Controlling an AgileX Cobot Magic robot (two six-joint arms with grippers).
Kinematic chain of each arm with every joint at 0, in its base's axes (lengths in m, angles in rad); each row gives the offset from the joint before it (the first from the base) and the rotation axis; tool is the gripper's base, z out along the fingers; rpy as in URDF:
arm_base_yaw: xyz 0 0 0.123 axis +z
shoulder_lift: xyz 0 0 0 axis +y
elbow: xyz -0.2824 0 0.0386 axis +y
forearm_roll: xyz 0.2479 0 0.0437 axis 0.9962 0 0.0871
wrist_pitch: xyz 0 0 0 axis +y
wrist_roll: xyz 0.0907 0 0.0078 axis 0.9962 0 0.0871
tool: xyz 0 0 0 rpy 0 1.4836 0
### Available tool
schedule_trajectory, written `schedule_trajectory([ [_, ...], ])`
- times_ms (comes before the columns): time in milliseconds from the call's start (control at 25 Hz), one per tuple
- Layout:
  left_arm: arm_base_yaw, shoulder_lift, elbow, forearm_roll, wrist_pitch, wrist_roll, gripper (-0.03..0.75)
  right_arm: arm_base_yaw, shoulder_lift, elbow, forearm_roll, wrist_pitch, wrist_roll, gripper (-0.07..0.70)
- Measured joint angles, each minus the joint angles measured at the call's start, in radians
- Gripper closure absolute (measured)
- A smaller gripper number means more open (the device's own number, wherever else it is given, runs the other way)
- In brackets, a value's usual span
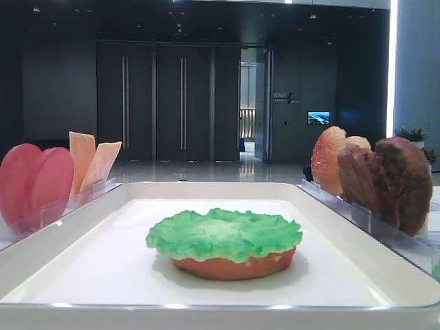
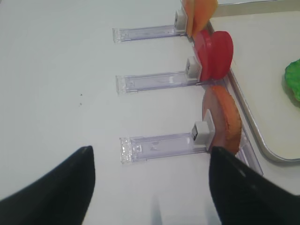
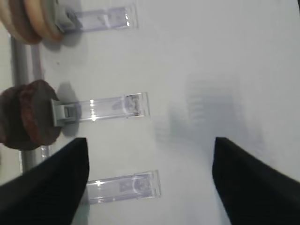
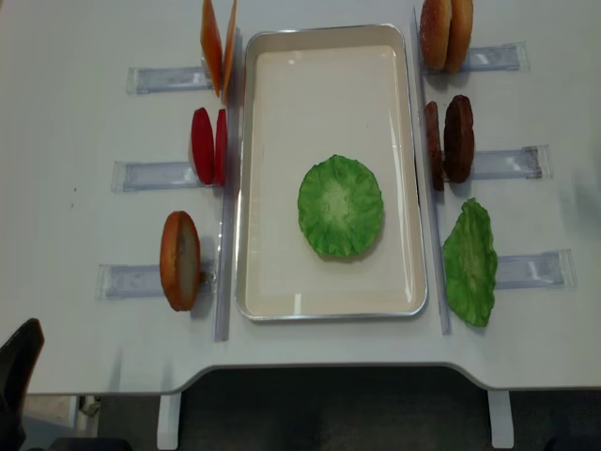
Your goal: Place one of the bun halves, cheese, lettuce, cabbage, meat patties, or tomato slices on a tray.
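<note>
Lettuce [image 4: 340, 207] atop bun half [image 1: 234, 265], mid tray [image 4: 272, 141]. Patties [image 4: 449, 139] upright in rack, R of tray; tomato slices [image 4: 208, 146] L. Right fingers [image 3: 47, 187] wide apart over bench [image 3: 220, 61], empty. Left fingers [image 2: 51, 187] apart too, empty.

claw [image 3: 150, 183] open | meat patties [image 3: 28, 115] left | bun halves [image 3: 30, 18] top-left
</note>
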Motion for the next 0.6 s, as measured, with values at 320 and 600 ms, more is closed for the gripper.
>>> schedule_trajectory([
  [320, 0.0, 0.0, 0.0, 0.0, 0.0, 0.0, 0.137, 0.0, -0.229, 0.24, 0.028, 0.001, -0.025, 0.111],
  [600, 0.0, 0.0, 0.0, 0.0, 0.0, 0.0, 0.137, 0.0, -0.506, 0.416, 0.016, 0.002, -0.027, 0.111],
])
